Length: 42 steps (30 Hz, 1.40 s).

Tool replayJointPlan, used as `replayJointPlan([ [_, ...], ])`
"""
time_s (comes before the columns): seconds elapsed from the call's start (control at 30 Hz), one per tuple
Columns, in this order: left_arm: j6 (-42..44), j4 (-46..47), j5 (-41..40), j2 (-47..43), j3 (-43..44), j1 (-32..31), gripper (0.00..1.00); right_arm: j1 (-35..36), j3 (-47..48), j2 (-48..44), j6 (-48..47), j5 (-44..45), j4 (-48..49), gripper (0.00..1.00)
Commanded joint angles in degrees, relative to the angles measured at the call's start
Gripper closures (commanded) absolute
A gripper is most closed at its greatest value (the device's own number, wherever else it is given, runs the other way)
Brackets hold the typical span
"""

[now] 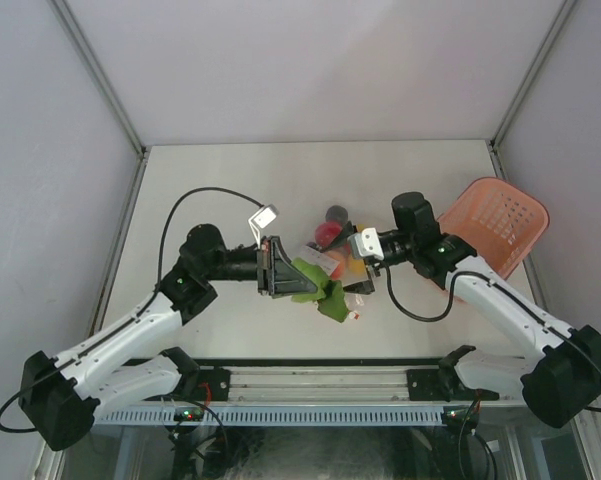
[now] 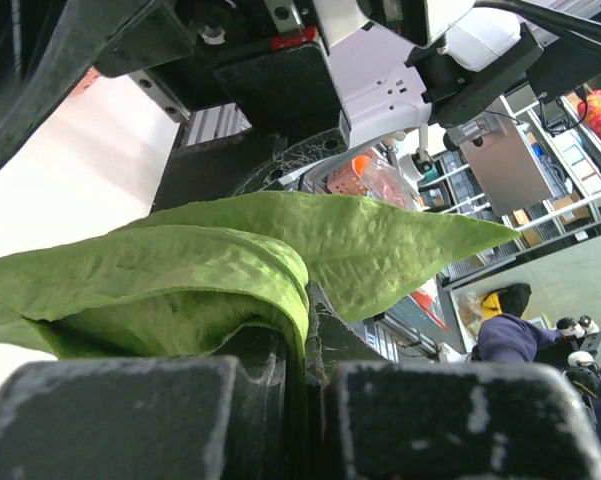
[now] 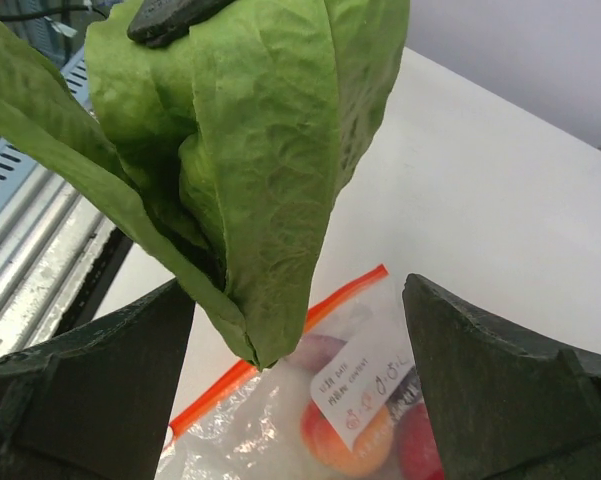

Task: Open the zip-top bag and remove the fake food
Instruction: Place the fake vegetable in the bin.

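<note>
Top external view: white tabletop (image 1: 230, 180) under everything. Pink plastic lattice basket (image 1: 495, 218) sits tilted, well off to the outer side of the right pincer (image 1: 361, 268). Left pincer (image 1: 280, 268) faces the right pincer tip to tip, the two near each other and apart.

Long green leafy toy vegetable (image 1: 320, 285) hangs from the left pincer, drooping toward the near table edge between both pincers. Left wrist view: left pincer (image 2: 298, 410) is clamped narrow on the vegetable (image 2: 230, 270); the leaf base is pinched in the slit between the two dark fingers (image 2: 130, 420) and the blades fan out ahead of them.

Right wrist view: right pincer (image 3: 298, 300) is spread wide and grips nothing. The vegetable (image 3: 250, 150) dangles in front of it, its tip dipping between the fingers (image 3: 80, 370). Clear crinkly zip-top bag (image 3: 270, 430) lies below and between those fingers; contact cannot be told. Red-orange zipper strip (image 3: 325, 305) runs diagonally on the bag's edge farthest from the pincer's palm. Orange round fruit (image 3: 335, 435) and red round fruit (image 3: 415, 450) show through the plastic. Small white label (image 3: 365, 385) sits over them.

Beyond both pincers in the top view: red round piece (image 1: 327, 235), then dark ball (image 1: 336, 212); in the bag or out, cannot tell.
</note>
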Motion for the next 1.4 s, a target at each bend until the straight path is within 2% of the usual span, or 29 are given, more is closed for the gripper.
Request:
replayJointPlan([
  [0.0,-0.9,5.0,2.0,0.3,4.2,0.4,1.0,1.4,0.2,1.3,3.4,-2.3,2.9,0.15],
  [0.37,-0.1,5.4,3.4,2.7,5.6,0.4,1.0,2.2,0.1,2.9,10.6,-7.3,5.6,0.14],
  [0.47,3.0,2.2,3.8,3.5,6.4,0.7,1.0,2.3,0.2,2.8,11.6,-7.8,5.8,0.12],
  [0.63,5.1,-0.2,4.0,4.3,6.3,1.9,1.0,2.3,0.6,3.0,13.3,-6.9,4.9,0.08],
  [0.87,4.5,0.5,4.7,4.8,7.3,2.4,1.0,2.6,1.2,4.4,16.8,-3.7,6.4,0.1],
  [1.0,2.4,3.0,5.4,4.9,7.7,2.4,1.0,2.9,1.2,4.8,17.4,-2.4,7.4,0.17],
  [1.13,1.1,4.1,5.9,5.2,8.0,2.4,1.0,3.2,1.2,4.7,18.6,-3.2,8.6,0.3],
  [1.23,0.8,4.3,6.3,5.8,8.6,2.4,1.0,3.1,1.2,4.8,19.8,-3.8,9.7,0.44],
  [1.3,0.5,4.2,6.4,6.1,9.0,2.5,1.0,3.1,1.2,4.8,19.9,-4.0,9.7,0.57],
  [1.37,0.1,4.2,6.5,6.2,9.3,2.8,0.96,3.0,1.2,4.7,20.0,-4.7,9.8,0.66],
])
